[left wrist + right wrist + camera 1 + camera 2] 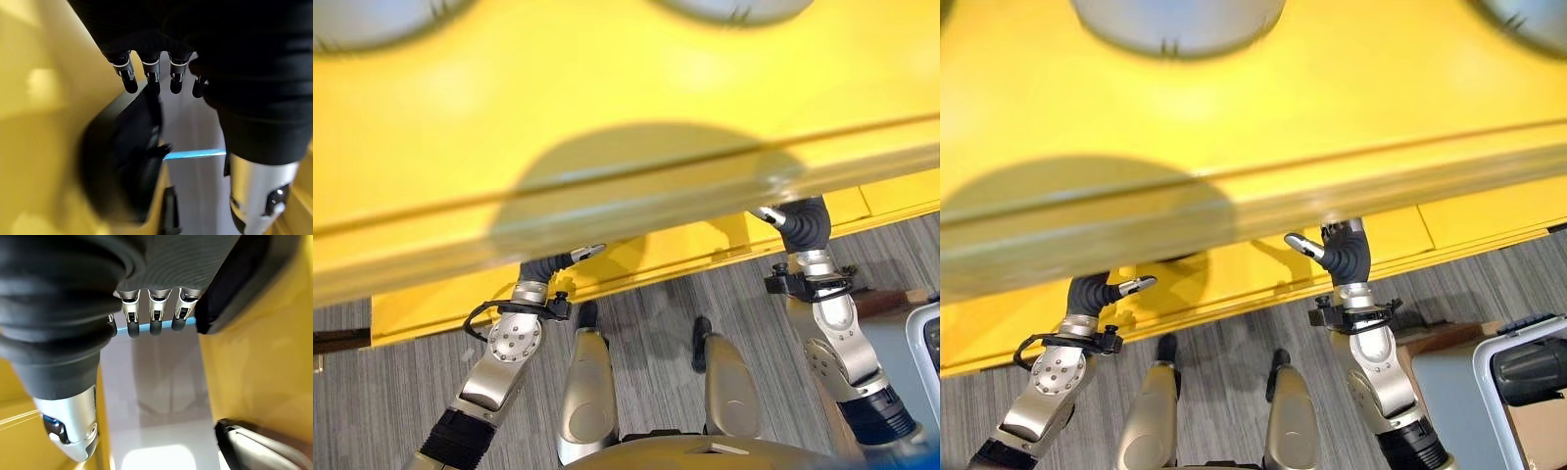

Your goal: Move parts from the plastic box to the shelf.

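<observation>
Risk of a slip under the yellow shelf (607, 117): left hand (553, 264) and right hand (1342, 257) reaching beneath its front board, fingers straight, merely near a black part (122, 156), not curled round it. Could drop or snag on the board's edge if pressed unevenly. Impossible to tell whether one part or two.

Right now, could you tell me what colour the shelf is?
Bright yellow shelf, clearest in the left eye view.

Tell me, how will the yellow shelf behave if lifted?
Probably stiff: the yellow shelf has a straight rim. Likely bulky: it spans past the left robot hand and the right robot hand. Its glossy wall may be slippery.
</observation>
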Controlling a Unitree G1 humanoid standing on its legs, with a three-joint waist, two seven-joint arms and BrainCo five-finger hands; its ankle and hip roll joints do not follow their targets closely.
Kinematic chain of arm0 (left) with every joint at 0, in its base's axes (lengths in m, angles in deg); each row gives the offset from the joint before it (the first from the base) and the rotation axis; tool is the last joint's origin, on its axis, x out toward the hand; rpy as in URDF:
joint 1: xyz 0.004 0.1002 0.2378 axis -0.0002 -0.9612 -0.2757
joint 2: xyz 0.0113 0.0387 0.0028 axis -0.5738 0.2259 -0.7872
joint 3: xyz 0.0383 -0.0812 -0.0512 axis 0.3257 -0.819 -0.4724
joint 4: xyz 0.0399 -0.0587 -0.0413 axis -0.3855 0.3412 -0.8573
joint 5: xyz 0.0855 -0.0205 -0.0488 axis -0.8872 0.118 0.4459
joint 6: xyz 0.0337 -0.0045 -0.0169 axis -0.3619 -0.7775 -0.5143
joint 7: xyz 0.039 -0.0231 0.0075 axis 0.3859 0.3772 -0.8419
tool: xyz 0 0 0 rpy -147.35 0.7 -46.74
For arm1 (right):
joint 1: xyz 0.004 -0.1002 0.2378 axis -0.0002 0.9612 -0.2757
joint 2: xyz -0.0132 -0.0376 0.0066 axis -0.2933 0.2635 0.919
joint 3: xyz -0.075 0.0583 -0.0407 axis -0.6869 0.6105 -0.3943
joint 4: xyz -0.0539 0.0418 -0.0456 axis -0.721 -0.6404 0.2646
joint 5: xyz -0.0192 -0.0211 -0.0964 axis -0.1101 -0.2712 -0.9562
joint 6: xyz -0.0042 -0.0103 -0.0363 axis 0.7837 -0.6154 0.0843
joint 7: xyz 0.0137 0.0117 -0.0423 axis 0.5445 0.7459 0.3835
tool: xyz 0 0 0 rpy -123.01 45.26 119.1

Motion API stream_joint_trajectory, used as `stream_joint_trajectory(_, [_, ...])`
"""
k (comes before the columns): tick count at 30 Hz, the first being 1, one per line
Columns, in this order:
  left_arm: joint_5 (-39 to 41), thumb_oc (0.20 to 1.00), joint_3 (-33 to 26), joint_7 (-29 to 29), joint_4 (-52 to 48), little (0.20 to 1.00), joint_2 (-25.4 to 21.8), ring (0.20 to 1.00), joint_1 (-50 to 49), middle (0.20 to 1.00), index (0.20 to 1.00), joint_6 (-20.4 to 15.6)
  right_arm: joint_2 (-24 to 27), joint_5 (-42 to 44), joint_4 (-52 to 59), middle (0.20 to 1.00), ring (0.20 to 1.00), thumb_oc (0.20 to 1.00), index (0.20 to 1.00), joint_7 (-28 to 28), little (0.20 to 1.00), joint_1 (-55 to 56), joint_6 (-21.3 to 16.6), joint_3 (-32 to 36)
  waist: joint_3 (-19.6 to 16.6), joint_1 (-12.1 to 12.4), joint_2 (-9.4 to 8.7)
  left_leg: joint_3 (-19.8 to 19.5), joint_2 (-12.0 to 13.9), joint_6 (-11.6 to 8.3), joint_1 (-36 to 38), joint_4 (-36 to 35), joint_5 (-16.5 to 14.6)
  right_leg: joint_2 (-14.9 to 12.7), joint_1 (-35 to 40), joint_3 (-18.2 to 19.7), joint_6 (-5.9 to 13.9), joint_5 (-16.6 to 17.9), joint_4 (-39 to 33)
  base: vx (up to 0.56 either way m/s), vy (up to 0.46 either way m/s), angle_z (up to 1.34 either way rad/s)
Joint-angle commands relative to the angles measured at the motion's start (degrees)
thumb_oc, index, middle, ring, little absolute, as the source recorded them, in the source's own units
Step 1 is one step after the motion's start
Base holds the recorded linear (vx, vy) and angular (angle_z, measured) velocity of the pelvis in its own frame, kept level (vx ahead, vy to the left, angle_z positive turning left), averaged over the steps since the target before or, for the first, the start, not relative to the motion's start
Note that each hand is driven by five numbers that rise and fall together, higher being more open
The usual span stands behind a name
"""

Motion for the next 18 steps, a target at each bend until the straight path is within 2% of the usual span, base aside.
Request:
stream_joint_trajectory(1, [1.6,1.0,-0.8,-2.3,-0.3,1.0,-1.2,1.0,-0.8,1.0,1.0,-3.6,1.8,2.4,1.7,1.0,1.0,1.0,1.0,-3.7,1.0,-2.0,-1.2,0.5,-4.1,-0.1,0.68,-0.7,1.7,1.94,0.2,-5.3,5.0,0.9,2.8,-3.0,-0.58,3.2,-5.9,0.05,-0.049,-0.18])
stream_joint_trajectory(4, [2.5,1.0,-2.6,-5.0,0.5,1.0,0.3,1.0,-3.5,1.0,1.0,-3.4,2.3,3.2,0.6,1.0,1.0,1.0,1.0,-5.8,1.0,0.3,0.1,1.3,-7.7,-0.4,2.17,0.5,3.5,1.28,5.7,-12.2,7.8,2.2,6.6,-3.0,-0.53,3.4,-9.5,0.1,-0.11,-0.15])
stream_joint_trajectory(5, [2.5,1.0,-2.6,-5.0,0.5,1.0,0.3,1.0,-3.6,1.0,1.0,-3.4,2.3,3.2,0.6,1.0,1.0,1.0,1.0,-5.8,1.0,0.4,0.1,1.3,-7.7,-0.4,2.23,0.6,3.6,1.24,6.0,-12.5,8.0,2.3,6.8,-3.0,-0.56,3.4,-9.6,0.06,-0.107,-0.13])
stream_joint_trajectory(9, [6.0,1.0,-2.0,-7.4,2.3,1.0,3.9,1.0,-4.1,1.0,1.0,-1.8,1.7,3.7,-0.7,1.0,1.0,1.0,1.0,-5.8,1.0,0.9,0.7,2.1,-9.7,-0.8,4.49,1.6,5.8,-0.16,9.1,-17.0,12.3,4.5,7.8,-3.0,-2.14,1.5,-8.6,0.02,-0.151,-0.12])
stream_joint_trajectory(13, [6.4,1.0,-0.6,-8.5,3.7,1.0,5.6,1.0,-2.7,1.0,1.0,-1.5,1.3,2.5,-2.8,1.0,1.0,1.0,1.0,-4.4,1.0,-0.2,0.4,2.6,-10.4,-1.2,5.9,1.5,8.0,-0.71,9.4,-17.9,15.7,6.8,6.7,-2.8,-3.9,0.0,-6.6,-0.02,-0.168,-0.07])
stream_joint_trajectory(16, [7.1,1.0,0.2,-9.2,4.2,1.0,6.2,1.0,-2.0,1.0,1.0,-1.2,1.2,1.2,-3.7,1.0,1.0,1.0,1.0,-3.5,1.0,-1.0,0.5,2.3,-10.6,-1.3,6.23,1.6,8.5,-0.6,9.2,-17.5,16.8,7.9,6.5,-2.1,-4.74,-0.1,-6.6,0.01,-0.164,-0.12])
stream_joint_trajectory(18, [7.7,1.0,0.7,-9.6,4.7,1.0,6.8,1.0,-1.1,1.0,1.0,-1.1,0.5,1.1,-5.1,1.0,1.0,1.0,1.0,-3.0,1.0,-2.1,0.4,1.6,-10.4,-1.2,5.88,0.6,8.4,0.2,8.5,-15.1,17.3,8.6,6.7,-0.9,-5.54,0.6,-7.7,0.02,-0.188,-0.18])
